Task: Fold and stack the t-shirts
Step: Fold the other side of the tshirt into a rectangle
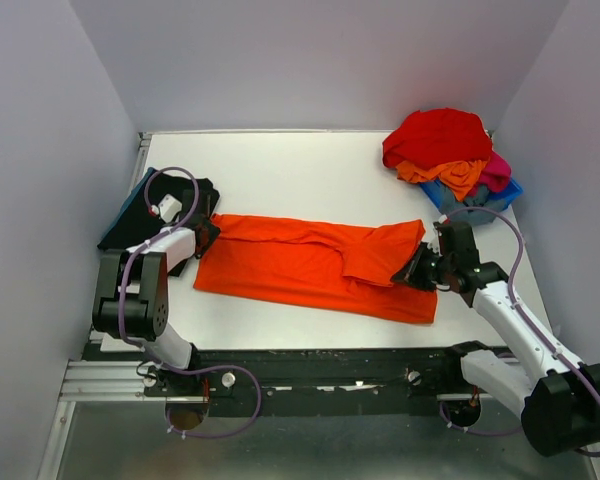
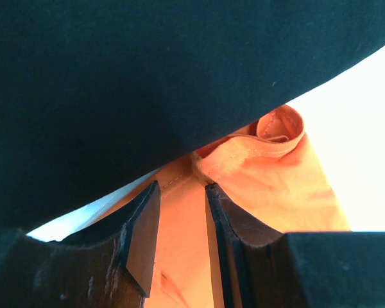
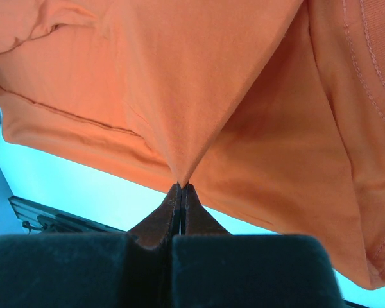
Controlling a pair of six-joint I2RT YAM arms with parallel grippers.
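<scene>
A bright orange t-shirt [image 1: 310,265] lies folded into a long band across the middle of the table. My right gripper [image 1: 420,268] is at its right end. In the right wrist view it [image 3: 181,186] is shut on a pinch of the orange cloth [image 3: 179,77], which is pulled into a peak. My left gripper [image 1: 208,235] is at the shirt's left end, beside a folded black t-shirt [image 1: 145,215]. In the left wrist view its jaws [image 2: 181,187] stand apart over the orange cloth [image 2: 276,186], with the black t-shirt [image 2: 115,77] just beyond the tips.
At the back right corner a heap of t-shirts sits on a small blue bin [image 1: 505,193]: a red one [image 1: 435,135] on top, an orange one [image 1: 450,175] and a magenta one [image 1: 497,170] below. White walls close the table [image 1: 310,170] on three sides.
</scene>
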